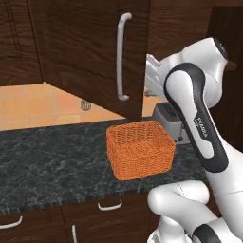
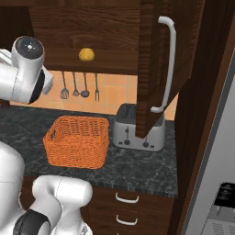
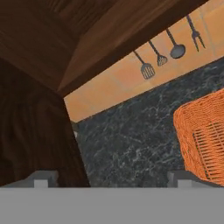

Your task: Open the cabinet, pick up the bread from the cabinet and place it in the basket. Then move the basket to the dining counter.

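Note:
The cabinet (image 2: 105,32) stands open. One door (image 1: 80,47) with a curved silver handle swings out over the worktop, and a door (image 2: 153,69) hangs open above the toaster. The bread (image 2: 86,54), a small yellow-orange lump, sits on the wooden shelf inside. Below it the orange wicker basket (image 1: 140,149) (image 2: 77,140) rests empty on the black granite; its corner (image 3: 205,135) fills the right of the hand view. My gripper (image 3: 112,179) is open with nothing between its fingertips (image 3: 41,179), hovering left of the basket beside a dark door panel. The dining counter is out of view.
A silver toaster (image 2: 137,131) stands right of the basket under the open door. Kitchen utensils (image 2: 80,89) hang on the orange tiled wall. Low drawers (image 1: 109,205) run beneath the granite worktop (image 1: 47,161). A grey appliance (image 2: 220,151) flanks the far right.

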Robot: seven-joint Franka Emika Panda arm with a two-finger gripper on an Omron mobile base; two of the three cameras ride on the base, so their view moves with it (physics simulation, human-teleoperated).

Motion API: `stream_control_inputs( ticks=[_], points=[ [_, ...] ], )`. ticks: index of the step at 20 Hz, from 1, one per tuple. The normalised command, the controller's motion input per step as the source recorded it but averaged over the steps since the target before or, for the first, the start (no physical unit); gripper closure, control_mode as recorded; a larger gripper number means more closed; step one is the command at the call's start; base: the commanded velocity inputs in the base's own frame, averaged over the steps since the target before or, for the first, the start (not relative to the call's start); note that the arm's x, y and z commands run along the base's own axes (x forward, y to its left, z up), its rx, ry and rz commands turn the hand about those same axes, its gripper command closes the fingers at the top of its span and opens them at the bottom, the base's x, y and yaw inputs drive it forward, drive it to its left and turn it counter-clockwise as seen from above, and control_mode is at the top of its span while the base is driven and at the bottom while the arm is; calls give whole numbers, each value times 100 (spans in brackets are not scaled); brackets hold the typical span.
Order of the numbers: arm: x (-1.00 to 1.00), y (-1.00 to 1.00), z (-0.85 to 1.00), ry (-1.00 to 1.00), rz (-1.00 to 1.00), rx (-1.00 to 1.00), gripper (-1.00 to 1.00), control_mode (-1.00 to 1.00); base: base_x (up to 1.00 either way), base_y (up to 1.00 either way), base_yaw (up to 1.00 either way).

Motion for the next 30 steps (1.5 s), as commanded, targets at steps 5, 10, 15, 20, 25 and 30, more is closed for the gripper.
stream_control_inputs(
  ticks=[5, 10, 15, 20, 25, 30],
  points=[
    [-83, 100, 0, -15, 23, -29, -100, -100, 0, 0, 0],
    [-15, 30, 6, -5, -3, -8, -100, -100, 0, 0, 0],
    [10, -96, 27, -16, -16, -9, -100, -100, 0, 0, 0],
    [43, -68, 35, -21, -17, -20, -100, -100, 0, 0, 0],
    [72, -59, 55, -17, -18, -5, -100, -100, 0, 0, 0],
    [91, -59, 17, 3, -12, 0, -100, -100, 0, 0, 0]
  ],
)
